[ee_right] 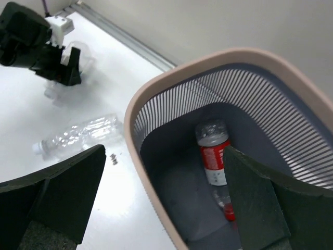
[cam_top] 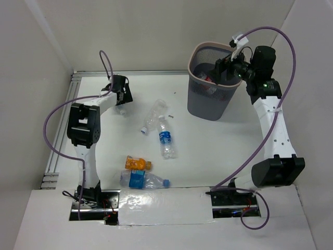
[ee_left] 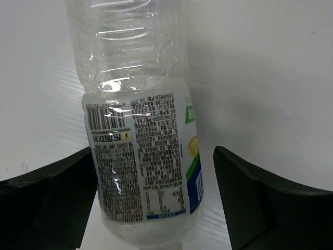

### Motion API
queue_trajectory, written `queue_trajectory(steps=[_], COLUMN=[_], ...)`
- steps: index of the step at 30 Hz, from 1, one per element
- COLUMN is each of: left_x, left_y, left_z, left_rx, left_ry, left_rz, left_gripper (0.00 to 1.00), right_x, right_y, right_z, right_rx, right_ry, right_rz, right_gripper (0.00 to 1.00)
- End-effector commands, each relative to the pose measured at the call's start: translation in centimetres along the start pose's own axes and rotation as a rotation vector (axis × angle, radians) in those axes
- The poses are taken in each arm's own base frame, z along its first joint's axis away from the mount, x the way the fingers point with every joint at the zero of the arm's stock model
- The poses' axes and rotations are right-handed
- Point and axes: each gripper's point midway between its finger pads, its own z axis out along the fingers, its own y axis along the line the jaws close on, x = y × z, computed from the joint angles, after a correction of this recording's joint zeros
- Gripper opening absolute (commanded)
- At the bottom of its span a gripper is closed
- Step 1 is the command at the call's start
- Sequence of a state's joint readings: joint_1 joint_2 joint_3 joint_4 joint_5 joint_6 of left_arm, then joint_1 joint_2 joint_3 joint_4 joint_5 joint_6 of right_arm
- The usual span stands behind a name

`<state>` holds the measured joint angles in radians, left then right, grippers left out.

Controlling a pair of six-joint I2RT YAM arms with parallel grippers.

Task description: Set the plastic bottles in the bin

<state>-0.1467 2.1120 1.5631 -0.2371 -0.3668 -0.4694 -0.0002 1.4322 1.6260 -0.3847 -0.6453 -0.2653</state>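
Observation:
My left gripper is open at the far left of the table, its fingers either side of a clear bottle with a white, printed label. The bottle lies on the table; the right finger stands apart from it. My right gripper is open and empty above the mouth of the grey mesh bin. A red-labelled bottle lies inside the bin. On the table lie a crumpled clear bottle, a blue-labelled one, a short orange one and a blue-capped one.
A metal rail runs along the table's far edge and another down the left edge. Walls close in at the back and on both sides. A small dark speck lies left of the bin.

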Motion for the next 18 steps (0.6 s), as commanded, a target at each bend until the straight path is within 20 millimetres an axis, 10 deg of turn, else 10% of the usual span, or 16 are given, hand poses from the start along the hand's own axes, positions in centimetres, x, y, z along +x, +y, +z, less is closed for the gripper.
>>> queue_trajectory(steps=[1,4,8,11,18], left_x=[-0.1,-0.7,-2.0,-4.4,-11.8], left_y=[0.0,0.1,-0.9,-2.8,-13.6], left_z=[0.9,0.8,-0.6,-4.0,-21.2], left_rx=[-0.026,-0.016,0.04,0.118,0.583], left_ry=[0.0,-0.002,-0.015,-0.073,-0.301], left_rz=[0.016,0.005,-0.017,-0.023,-0.047], left_gripper=[0.97,0.84,0.28,0.13,0.13], right_x=[0.5,0.7,1.9,2.9,6.3], right_y=[1.9,3.6,6.9,8.7,11.1], right_z=[-0.5,-1.0,-1.0,-1.8,-3.9], right_rx=[-0.043,-0.107,-0.204,-0.235,-0.273], right_ry=[0.02,0.02,0.013,-0.016,0.015], right_rz=[0.004,-0.05,-0.184,-0.255,-0.312], right_gripper=[1.0,1.0,1.0,0.82,0.04])
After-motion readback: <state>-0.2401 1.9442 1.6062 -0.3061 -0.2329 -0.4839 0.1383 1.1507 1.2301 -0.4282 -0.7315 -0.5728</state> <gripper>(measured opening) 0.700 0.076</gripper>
